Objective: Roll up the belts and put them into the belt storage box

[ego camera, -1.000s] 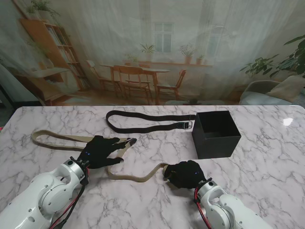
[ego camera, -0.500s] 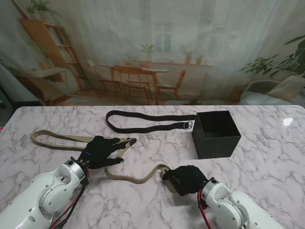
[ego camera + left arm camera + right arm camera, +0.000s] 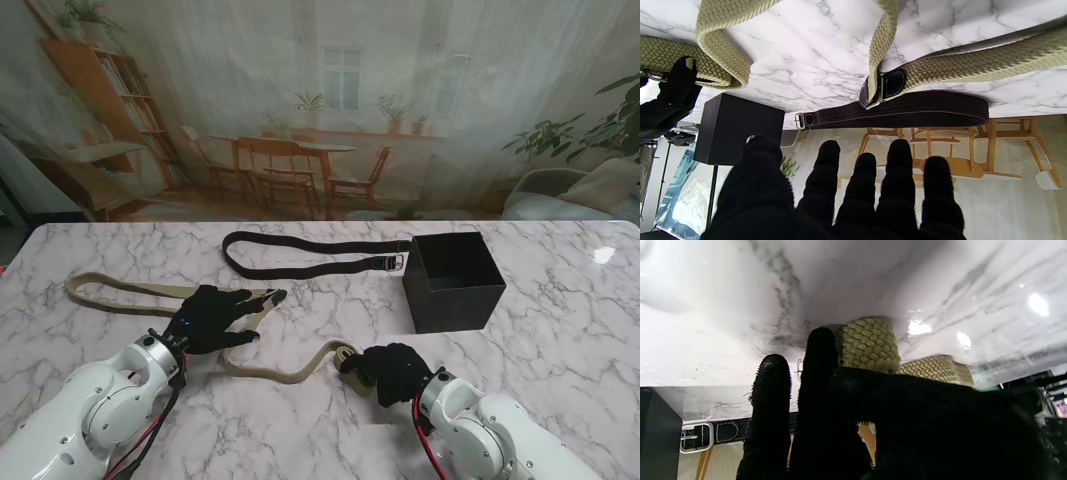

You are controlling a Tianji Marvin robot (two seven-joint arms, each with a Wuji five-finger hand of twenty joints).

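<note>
A beige woven belt (image 3: 120, 290) runs from the far left of the table, under my left hand (image 3: 210, 318), and snakes over to my right hand (image 3: 392, 372). The left hand is open, its fingers (image 3: 873, 186) spread over the belt (image 3: 973, 63) and holding nothing. The right hand is partly open at the belt's end, which is curled into a small roll (image 3: 870, 343) against its fingers (image 3: 820, 373). Farther from me a black belt (image 3: 300, 257) lies in a long flat loop. Its buckle end is beside the open black storage box (image 3: 455, 285).
The marble table (image 3: 560, 330) stretches to the right of the box. The box (image 3: 736, 130) and the black belt (image 3: 907, 110) also show in the left wrist view. The black belt's buckle (image 3: 696, 436) shows in the right wrist view. A printed room backdrop stands behind the table.
My right hand has turned and shifted slightly nearer to me, and the beige belt's end has curled tighter beside it. The left hand, black belt and box have not moved.
</note>
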